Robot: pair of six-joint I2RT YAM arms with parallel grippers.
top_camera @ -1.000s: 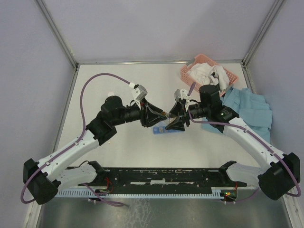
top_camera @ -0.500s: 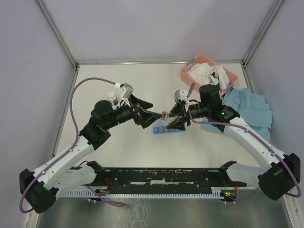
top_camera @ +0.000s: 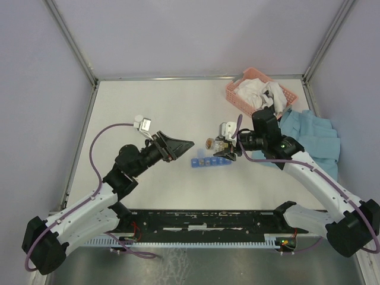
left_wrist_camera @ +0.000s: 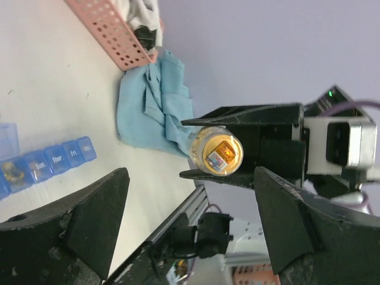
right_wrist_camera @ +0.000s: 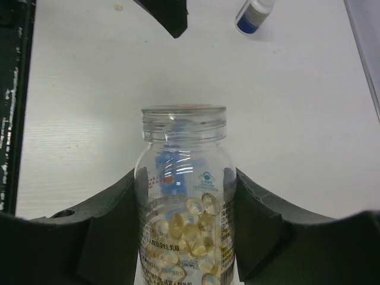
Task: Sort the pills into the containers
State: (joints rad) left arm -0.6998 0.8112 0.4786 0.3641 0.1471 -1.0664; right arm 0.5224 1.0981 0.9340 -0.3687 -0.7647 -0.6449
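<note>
from the top view i see the right gripper [top_camera: 224,148] closed about halfway on a clear bottle [right_wrist_camera: 184,196], fingers pressed on both sides of it. the bottle is held above the table, its threaded neck pointing to 9 o'clock. yellowish pills [right_wrist_camera: 181,228] are heaped inside it. the left gripper [top_camera: 181,147] sits at 9 o'clock of the bottle, apart from it, spread wide and holding nothing. the blue pill strip [top_camera: 211,162] lies on the table [top_camera: 148,101] just at 6 o'clock of the bottle. one compartment near the left end holds something brownish, though i cannot tell what. a pink basket [top_camera: 237,95] sits at 1 o'clock and a blue cloth [top_camera: 317,136] at 3 o'clock.
</note>
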